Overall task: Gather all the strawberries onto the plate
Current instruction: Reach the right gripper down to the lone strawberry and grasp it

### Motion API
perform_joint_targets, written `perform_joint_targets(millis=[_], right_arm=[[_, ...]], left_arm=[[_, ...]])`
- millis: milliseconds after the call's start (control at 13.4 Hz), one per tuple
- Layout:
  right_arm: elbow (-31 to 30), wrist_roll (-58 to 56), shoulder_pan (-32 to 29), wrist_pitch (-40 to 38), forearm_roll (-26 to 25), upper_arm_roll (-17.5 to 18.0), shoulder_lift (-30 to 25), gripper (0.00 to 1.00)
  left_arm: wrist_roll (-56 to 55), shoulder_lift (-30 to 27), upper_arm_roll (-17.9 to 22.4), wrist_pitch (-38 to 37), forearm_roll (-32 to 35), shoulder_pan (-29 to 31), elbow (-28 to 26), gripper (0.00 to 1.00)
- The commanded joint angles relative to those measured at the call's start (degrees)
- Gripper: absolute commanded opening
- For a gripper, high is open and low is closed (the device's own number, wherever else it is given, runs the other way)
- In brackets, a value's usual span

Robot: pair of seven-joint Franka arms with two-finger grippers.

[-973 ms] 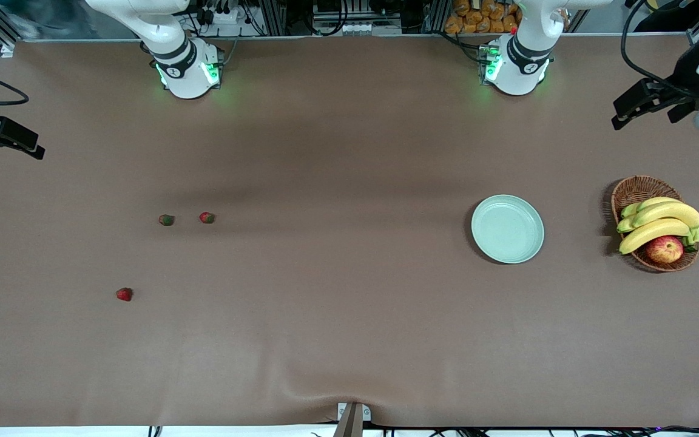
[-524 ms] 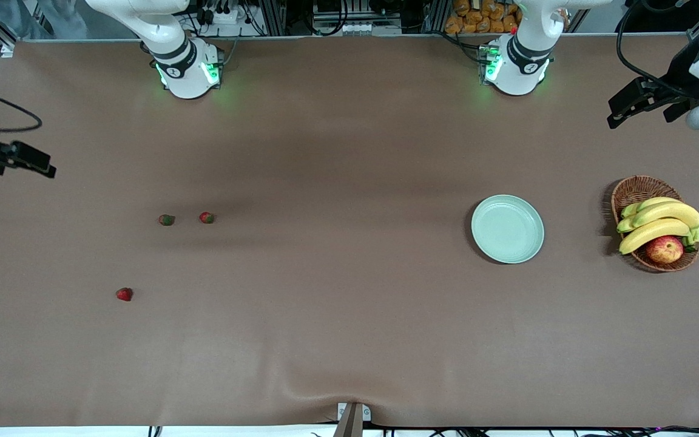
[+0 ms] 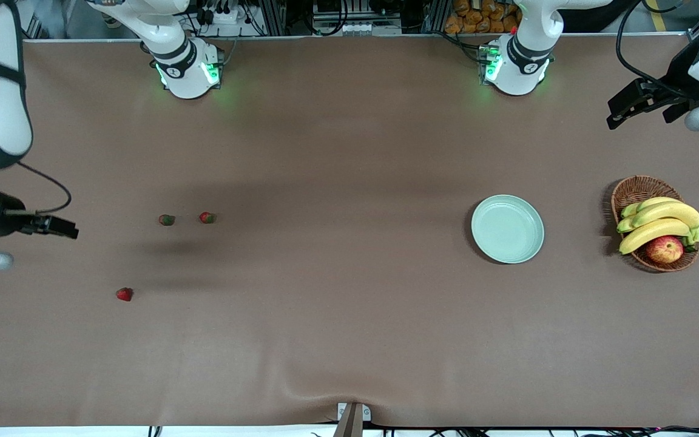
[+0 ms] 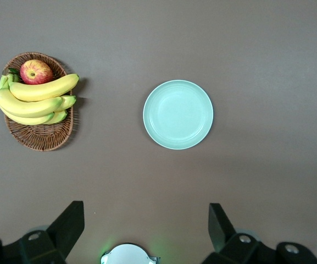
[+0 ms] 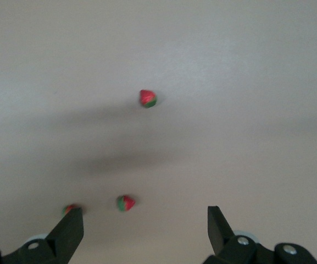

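Observation:
Three small red strawberries lie on the brown table toward the right arm's end: a greener one (image 3: 167, 220), one beside it (image 3: 207, 217), and one nearer the front camera (image 3: 124, 294). The empty mint-green plate (image 3: 507, 229) lies toward the left arm's end. My right gripper (image 3: 64, 229) hangs open and empty over the table's end beside the strawberries. Its wrist view shows all three berries (image 5: 148, 98) (image 5: 125, 203) (image 5: 69, 209) ahead of the open right gripper (image 5: 144, 225). My left gripper (image 3: 622, 109) hangs open and empty; its wrist view (image 4: 146, 220) shows the plate (image 4: 178, 114).
A brown wicker basket (image 3: 634, 185) with bananas (image 3: 659, 221) and a red-yellow apple (image 3: 665, 249) stands beside the plate at the left arm's end, also shown in the left wrist view (image 4: 40, 135). The table's front edge has a small metal bracket (image 3: 352, 416).
My right gripper has come down the front view from the table's end toward the strawberries. The left gripper has barely shifted. Strawberries and plate have not moved.

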Motion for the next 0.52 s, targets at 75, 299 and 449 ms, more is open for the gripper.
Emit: perform_joint_targets(millis=[75, 299, 449], right_arm=[[4.10, -3.17, -1.73, 8.29, 0.14, 0.77, 9.09, 1.00], [4.11, -12.83, -1.29, 12.77, 0.48, 0.94, 15.85, 1.00], [4.20, -14.08, -0.15, 15.42, 0.40, 1.12, 19.99, 1.00]], left_arm=[[0.80, -0.09, -0.11, -0.61, 0.15, 1.02, 0.74, 1.00], [0.63, 0.17, -0.11, 0.09, 0.15, 1.29, 0.92, 1.00], [0.62, 0.26, -0.20, 0.36, -0.20, 1.20, 0.92, 1.00]])
